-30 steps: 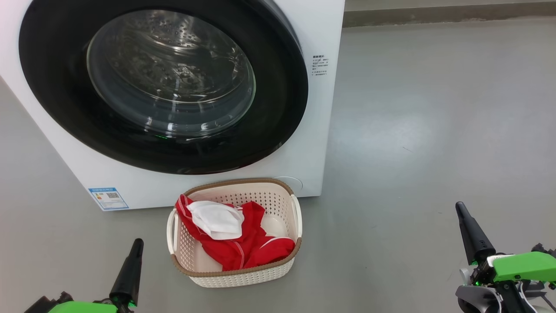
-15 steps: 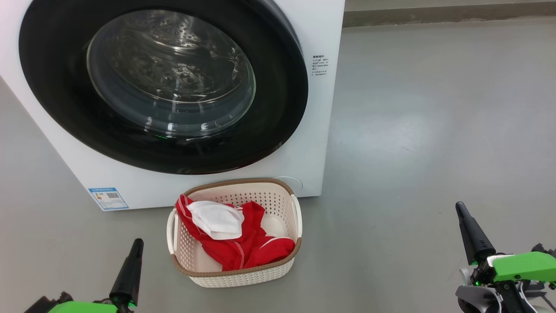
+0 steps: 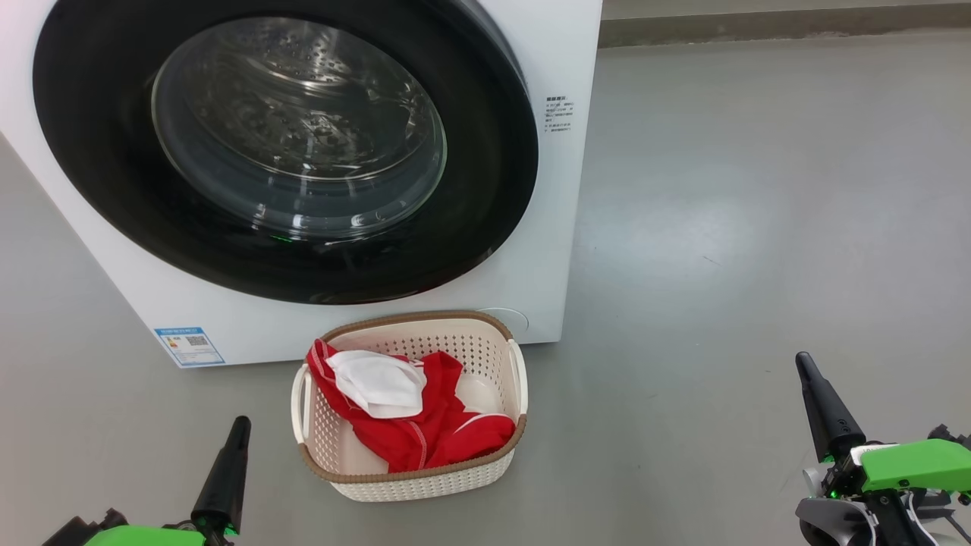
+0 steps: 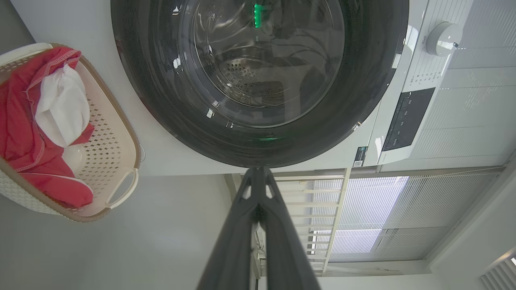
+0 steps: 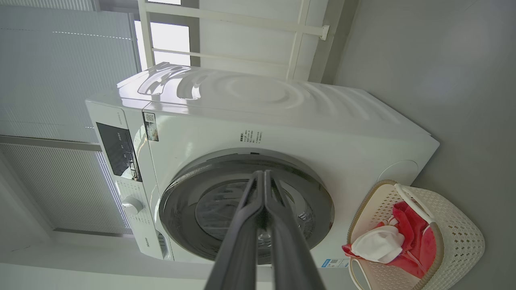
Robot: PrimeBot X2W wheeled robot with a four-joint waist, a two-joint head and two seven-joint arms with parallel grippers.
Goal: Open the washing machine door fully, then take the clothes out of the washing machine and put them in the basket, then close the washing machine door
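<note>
The white washing machine (image 3: 542, 227) fills the upper left of the head view, and its black-rimmed door (image 3: 98, 174) lies flat against the front. On the floor just in front stands the cream basket (image 3: 425, 481), holding the red clothes (image 3: 425, 440) with a white piece (image 3: 379, 383) on top. My left gripper (image 3: 241, 425) is shut and empty, low and left of the basket. Off to the basket's right, my right gripper (image 3: 802, 362) is shut and empty too. The left wrist view shows the door (image 4: 161, 117) and the basket (image 4: 121, 193). The right wrist view shows the washing machine (image 5: 322, 133) and the basket (image 5: 459, 233).
Bare grey floor (image 3: 743, 227) spreads to the right of the machine up to a dark skirting strip (image 3: 781, 26). A blue label (image 3: 188, 345) sits low on the machine's front. The left wrist view shows the control panel and dial (image 4: 441, 36), with window blinds behind.
</note>
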